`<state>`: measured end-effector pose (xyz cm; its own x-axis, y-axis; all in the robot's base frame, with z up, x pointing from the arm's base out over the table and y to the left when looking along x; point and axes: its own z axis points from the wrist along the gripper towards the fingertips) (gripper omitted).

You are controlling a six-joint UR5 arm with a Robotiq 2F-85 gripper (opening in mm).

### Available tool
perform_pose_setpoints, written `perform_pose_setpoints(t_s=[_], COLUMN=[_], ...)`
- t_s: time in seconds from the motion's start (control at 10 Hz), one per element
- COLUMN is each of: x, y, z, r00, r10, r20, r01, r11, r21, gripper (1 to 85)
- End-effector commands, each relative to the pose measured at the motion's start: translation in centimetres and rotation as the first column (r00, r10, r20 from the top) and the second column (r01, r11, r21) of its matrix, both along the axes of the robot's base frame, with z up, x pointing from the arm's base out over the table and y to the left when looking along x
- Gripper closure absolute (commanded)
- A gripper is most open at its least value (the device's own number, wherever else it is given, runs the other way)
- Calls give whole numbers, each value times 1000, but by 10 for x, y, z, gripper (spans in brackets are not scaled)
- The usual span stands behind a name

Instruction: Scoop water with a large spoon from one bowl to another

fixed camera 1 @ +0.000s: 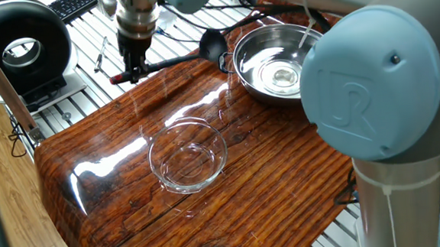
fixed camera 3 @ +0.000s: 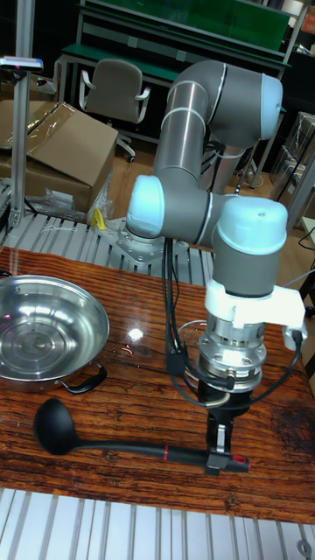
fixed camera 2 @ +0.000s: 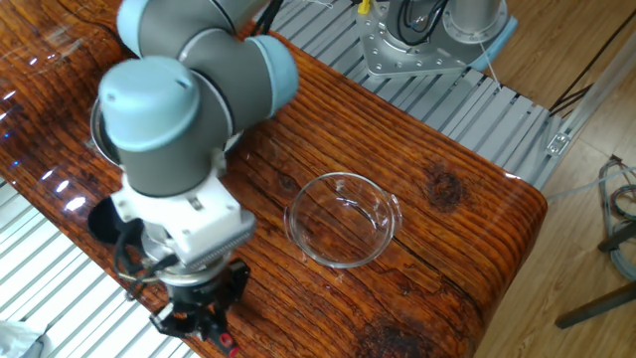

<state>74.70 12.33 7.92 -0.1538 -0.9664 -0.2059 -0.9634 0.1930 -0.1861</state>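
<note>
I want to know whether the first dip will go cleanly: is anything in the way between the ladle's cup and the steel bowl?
Only the bowl's side handle. The gripper holds the large spoon near its red-tipped end, and its cup hangs just beside the steel bowl, with the bowl's black side handle between them. The glass bowl sits apart, nearer the front.

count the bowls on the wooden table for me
2: the steel bowl sits at the far end beside the ladle cup; the glass bowl sits mid-table, apart from it.
</note>
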Motion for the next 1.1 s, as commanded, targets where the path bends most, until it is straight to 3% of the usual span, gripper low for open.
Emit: perform_pose_setpoints(t_s=[0.0, 0.3, 0.6, 1.0], x=[-2, -12, -18, -40], y=[-18, -42, -55, -104], z=[15, 25, 33, 50], r00=[1000, 999, 997, 983], r10=[-14, -50, -74, -182], r20=[-5, -13, -11, -9], r01=[14, 49, 73, 178], r11=[1000, 997, 994, 970], r21=[-5, -63, -77, -163], gripper=[847, 847, 847, 847])
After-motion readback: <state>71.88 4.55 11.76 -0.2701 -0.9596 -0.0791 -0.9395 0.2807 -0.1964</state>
